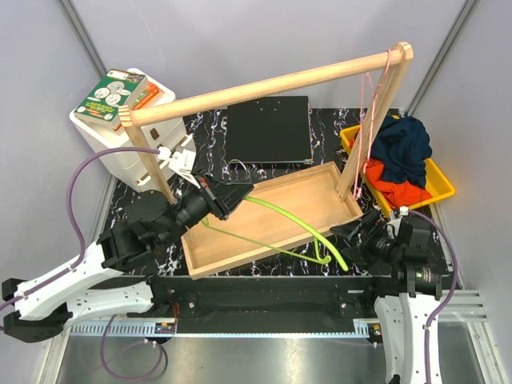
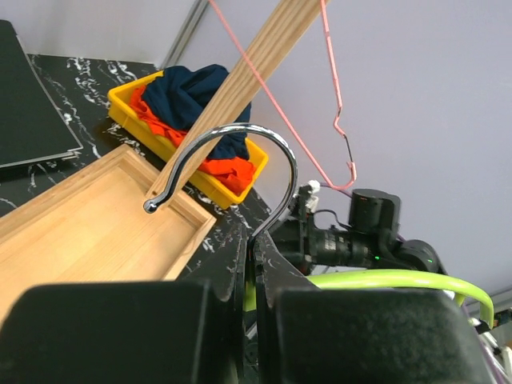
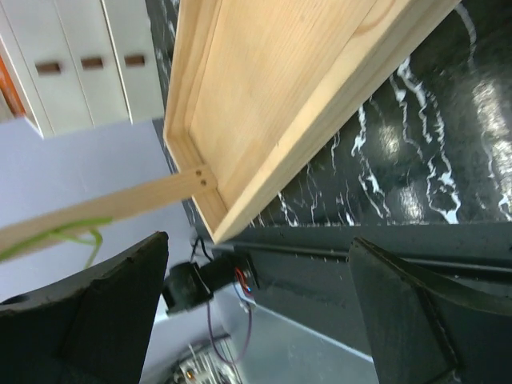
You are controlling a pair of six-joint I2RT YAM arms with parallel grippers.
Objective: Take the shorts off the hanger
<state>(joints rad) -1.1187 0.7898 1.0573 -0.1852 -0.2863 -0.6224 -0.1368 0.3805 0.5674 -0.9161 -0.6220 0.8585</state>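
The navy shorts (image 1: 404, 144) and the orange shorts (image 1: 396, 188) lie bunched in a yellow bin (image 1: 442, 186) at the right, off any hanger. They also show in the left wrist view, navy (image 2: 196, 92) over orange (image 2: 228, 168). My left gripper (image 1: 236, 196) (image 2: 254, 264) is shut on the neck of a bare yellow-green hanger (image 1: 296, 220) with a chrome hook (image 2: 240, 144), held over the wooden tray (image 1: 320, 180). My right gripper (image 1: 372, 232) (image 3: 256, 320) is open and empty beside the tray's right front corner.
A wooden rod (image 1: 272, 84) spans two posts above the tray. An empty pink wire hanger (image 1: 370, 120) hangs at its right end. A white drawer cabinet (image 1: 120, 148) with a green box (image 1: 112, 94) stands back left. A black board (image 1: 268, 128) lies behind the tray.
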